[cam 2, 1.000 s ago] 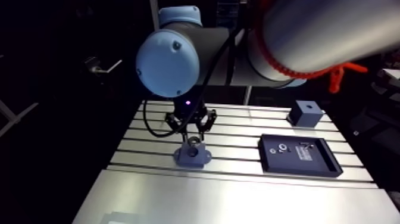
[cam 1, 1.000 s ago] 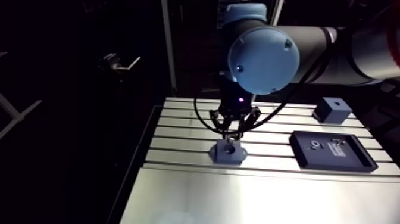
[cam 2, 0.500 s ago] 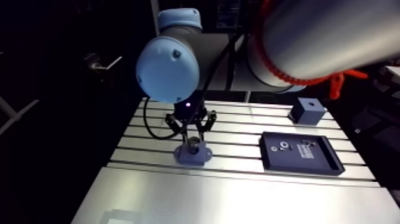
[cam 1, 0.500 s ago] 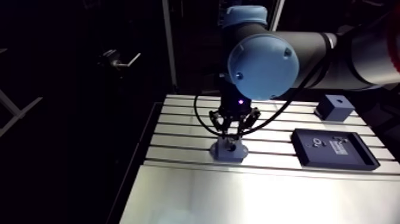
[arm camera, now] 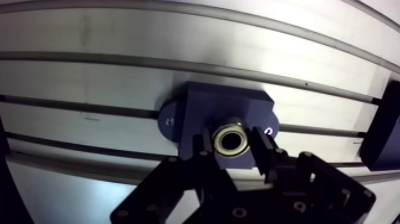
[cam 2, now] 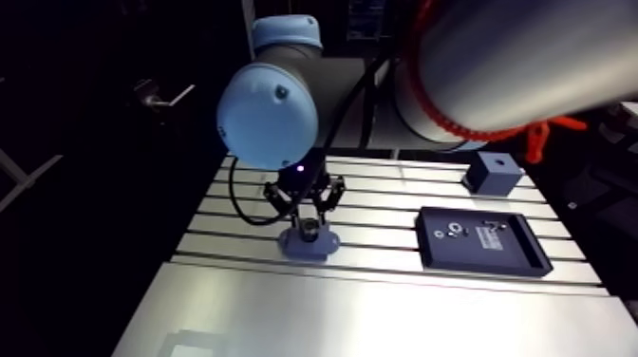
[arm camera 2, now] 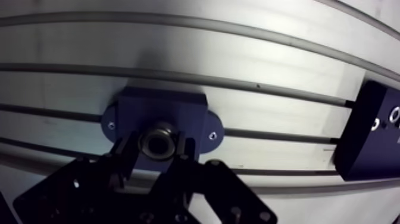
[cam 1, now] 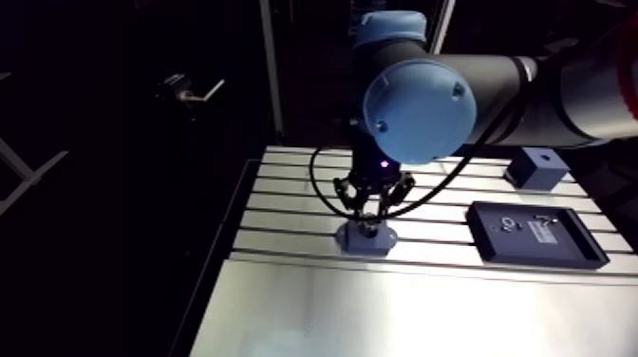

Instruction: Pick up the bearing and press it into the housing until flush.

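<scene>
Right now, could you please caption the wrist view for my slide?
Gripper shut on the bearing at the blue housing on the slotted table.

Light from above strikes the counter [cam 1: 399, 304], its smooth sheet in front of the housing [cam 1: 366, 237] glaring white, while everything beyond the counter is near black. In the wrist view a soft shadow lies just past the housing, and slots beside it bow.

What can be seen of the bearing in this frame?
The bearing is a metal-looking ring, pale rim around a dark bore, its axis facing the wrist camera. The gripper is shut on it, one finger on either side. It sits at the centre of the dark blue housing; whether it is flush cannot be told.
</scene>
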Robot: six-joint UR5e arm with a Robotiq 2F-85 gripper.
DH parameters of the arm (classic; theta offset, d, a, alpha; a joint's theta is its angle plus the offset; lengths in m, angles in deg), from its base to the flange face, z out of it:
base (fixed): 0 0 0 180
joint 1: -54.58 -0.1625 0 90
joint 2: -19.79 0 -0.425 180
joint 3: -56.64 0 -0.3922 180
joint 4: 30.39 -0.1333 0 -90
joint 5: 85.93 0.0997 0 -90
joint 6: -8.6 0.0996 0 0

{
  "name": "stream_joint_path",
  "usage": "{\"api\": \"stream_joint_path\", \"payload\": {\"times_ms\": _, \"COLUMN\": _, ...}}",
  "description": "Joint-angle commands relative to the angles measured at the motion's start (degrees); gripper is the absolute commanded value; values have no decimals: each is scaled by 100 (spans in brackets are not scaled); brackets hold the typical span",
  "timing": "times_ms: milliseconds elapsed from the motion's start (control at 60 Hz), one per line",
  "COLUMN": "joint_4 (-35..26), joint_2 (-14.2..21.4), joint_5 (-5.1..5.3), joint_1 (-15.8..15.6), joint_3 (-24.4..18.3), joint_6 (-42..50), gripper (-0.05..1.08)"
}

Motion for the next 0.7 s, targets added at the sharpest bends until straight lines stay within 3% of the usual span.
{"api": "stream_joint_path", "payload": {"times_ms": 17, "joint_4": 66, "joint_2": -37, "joint_5": 0, "joint_1": 0, "joint_3": 24, "joint_6": -17, "gripper": 59}}
{"api": "stream_joint_path", "payload": {"times_ms": 700, "joint_4": 77, "joint_2": -21, "joint_5": 1, "joint_1": -35, "joint_3": 66, "joint_6": -17, "gripper": 59}}
